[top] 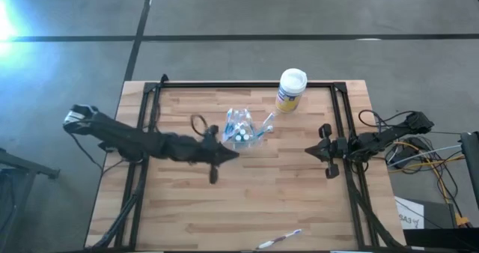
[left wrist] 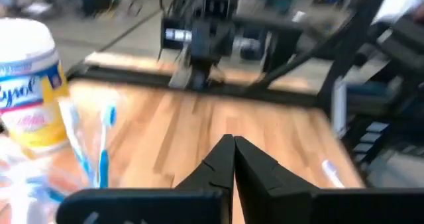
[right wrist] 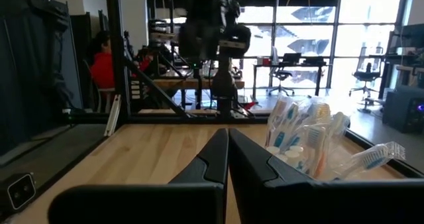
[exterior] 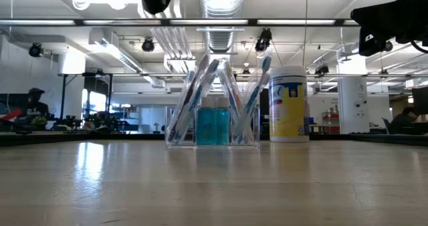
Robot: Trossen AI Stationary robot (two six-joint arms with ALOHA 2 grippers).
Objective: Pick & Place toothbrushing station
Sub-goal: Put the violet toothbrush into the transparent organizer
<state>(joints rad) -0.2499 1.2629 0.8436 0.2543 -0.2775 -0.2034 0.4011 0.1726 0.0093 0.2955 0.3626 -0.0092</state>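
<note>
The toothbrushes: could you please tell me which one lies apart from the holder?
The loose toothbrush at the table's near edge; the others stand in the clear toothbrushing station.

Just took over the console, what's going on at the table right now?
Nothing is held yet. The toothbrushing station, a clear holder with brushes, stands on the table beside a yellow canister. The left gripper is shut, just next to the holder. The right gripper, also shut, waits near the table's right edge.

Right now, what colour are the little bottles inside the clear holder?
Teal-blue bottles, clearest in the low view.
</note>
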